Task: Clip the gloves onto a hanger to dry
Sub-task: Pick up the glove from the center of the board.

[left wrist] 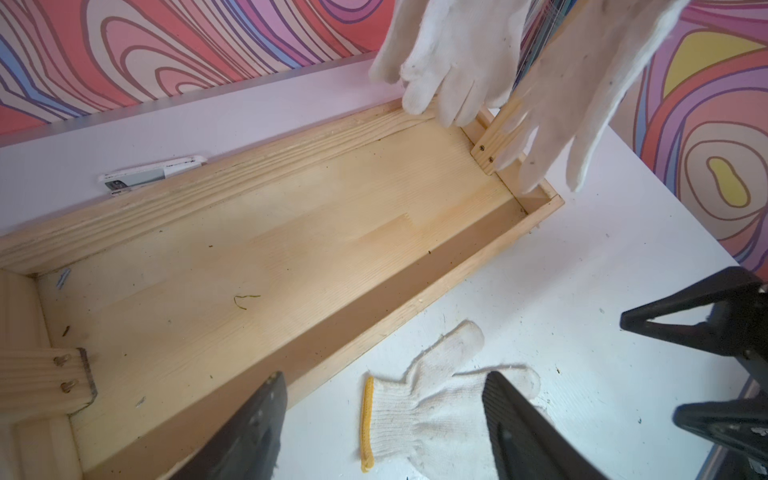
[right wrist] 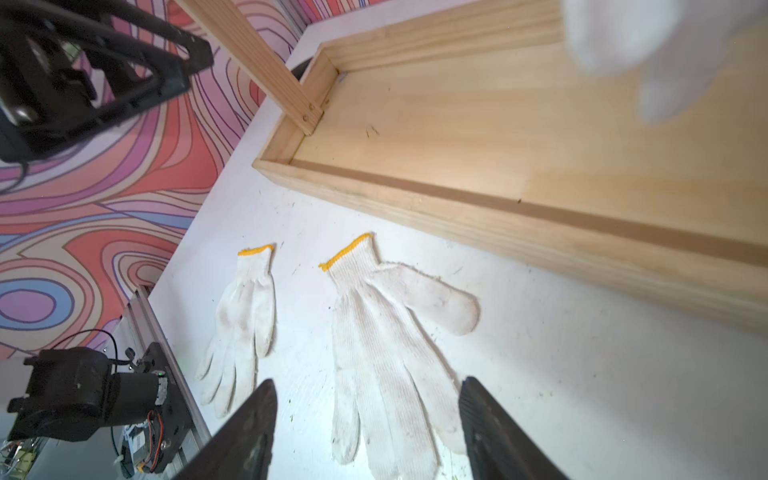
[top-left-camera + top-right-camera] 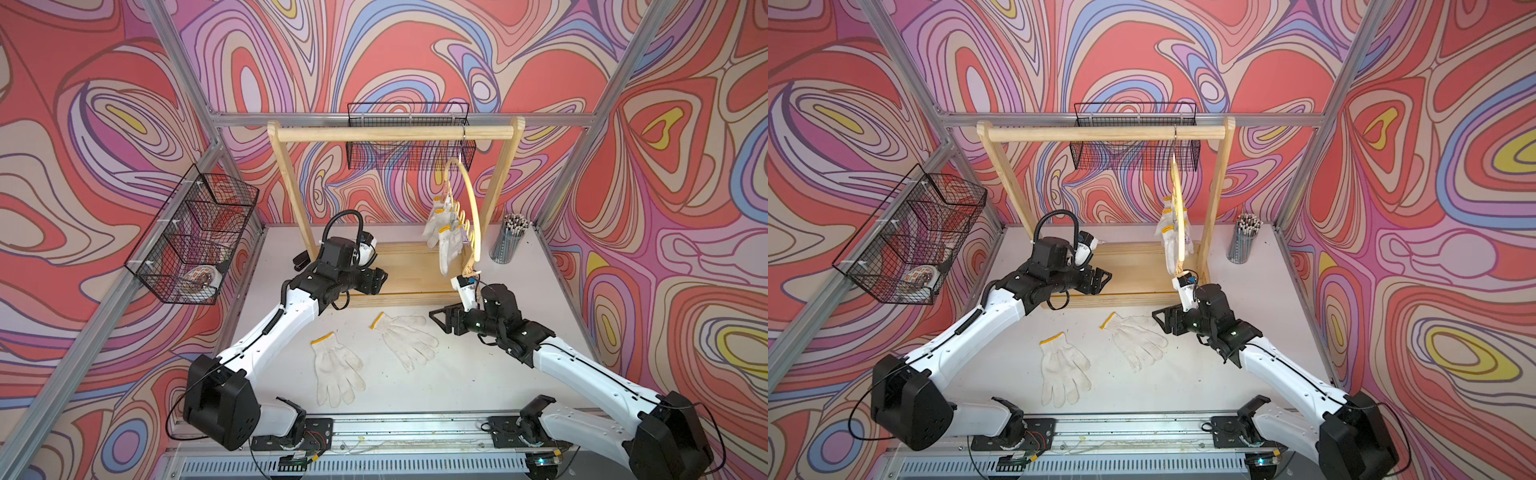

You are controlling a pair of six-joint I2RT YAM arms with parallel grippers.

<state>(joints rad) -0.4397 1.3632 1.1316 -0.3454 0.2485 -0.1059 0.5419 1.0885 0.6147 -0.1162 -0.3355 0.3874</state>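
Two white gloves with yellow cuffs lie flat on the table, one to the left (image 3: 336,370) (image 3: 1065,370) (image 2: 245,316) and one to the right (image 3: 409,336) (image 3: 1138,336) (image 2: 386,332) (image 1: 432,411). More gloves (image 3: 446,239) (image 3: 1173,245) (image 1: 457,54) hang clipped to the pale yellow hanger (image 3: 473,208) (image 3: 1177,195), which is hooked on the wooden rail. My left gripper (image 3: 380,278) (image 1: 384,380) hovers open over the wooden tray's front edge. Just past the right glove's fingers, my right gripper (image 3: 440,318) (image 2: 369,384) is open and empty above the table.
The wooden rail frame (image 3: 395,135) stands on a shallow wooden tray (image 1: 291,232) at the back. A pencil cup (image 3: 509,239) is back right. Wire baskets hang at the left (image 3: 195,237) and behind the rail (image 3: 409,137). A flat white object (image 1: 153,176) lies behind the tray.
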